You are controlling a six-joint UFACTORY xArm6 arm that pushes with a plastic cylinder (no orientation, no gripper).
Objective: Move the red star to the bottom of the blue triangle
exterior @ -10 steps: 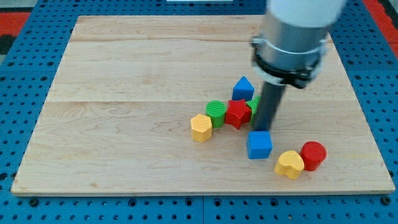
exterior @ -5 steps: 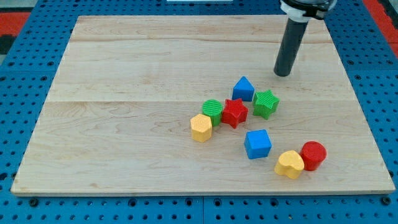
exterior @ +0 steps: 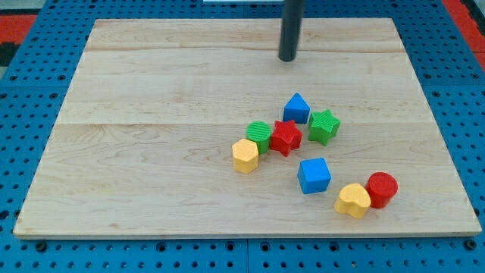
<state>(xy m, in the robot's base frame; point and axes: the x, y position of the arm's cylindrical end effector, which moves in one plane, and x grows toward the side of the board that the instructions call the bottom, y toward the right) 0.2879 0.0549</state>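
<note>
The red star [exterior: 286, 137] lies near the board's middle, just below and to the left of the blue triangle [exterior: 297, 108], touching or nearly touching it. My tip [exterior: 287, 58] is toward the view's top, well above both blocks and touching none. A green round block [exterior: 260, 134] sits against the red star's left side.
A green star [exterior: 324, 126] lies right of the red star. A yellow block [exterior: 245, 155] sits lower left. A blue cube [exterior: 314, 175], a yellow heart [exterior: 352, 200] and a red cylinder [exterior: 381, 189] lie toward the view's bottom right. The wooden board [exterior: 151, 114] sits on a blue pegboard.
My tip left the block cluster, moving up, then left along the top. The blue cube sits slightly left of before, and the green star is now uncovered.
</note>
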